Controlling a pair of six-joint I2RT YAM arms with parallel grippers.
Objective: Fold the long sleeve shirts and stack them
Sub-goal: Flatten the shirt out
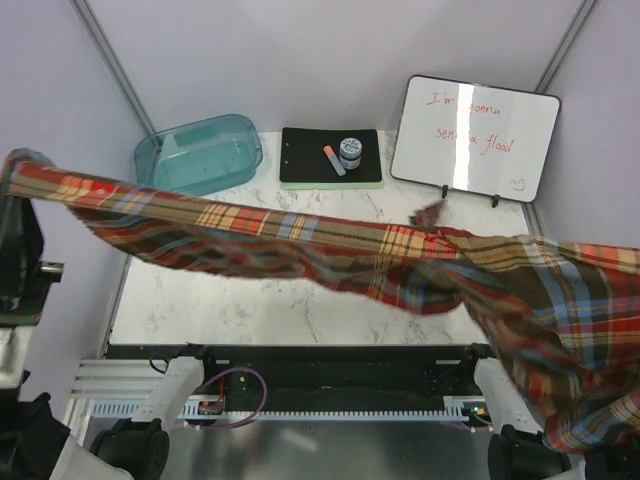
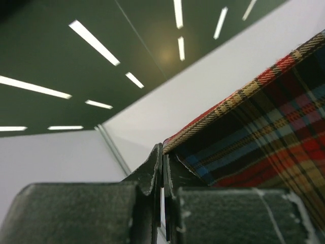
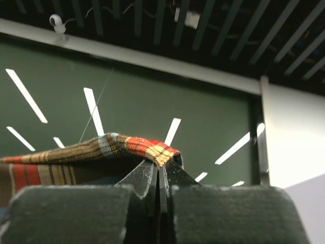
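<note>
The plaid flannel shirt point(image 1: 330, 245) hangs in the air, stretched across the whole table from far left to far right, with a bunched mass of cloth sagging at the right point(image 1: 570, 330). My left gripper point(image 2: 163, 155) points up and is shut on an edge of the shirt point(image 2: 264, 132). In the top view only the left arm point(image 1: 20, 250) shows below the raised cloth end. My right gripper point(image 3: 161, 170) also points up and is shut on a corner of the shirt point(image 3: 117, 147). In the top view it is out of frame.
A teal plastic bin point(image 1: 200, 152) stands at the back left. A black clipboard point(image 1: 300, 160) at the back middle carries a small jar point(image 1: 350, 150) and a marker point(image 1: 334, 160). A whiteboard point(image 1: 475, 135) stands at the back right. The marble table point(image 1: 280, 300) lies below the shirt.
</note>
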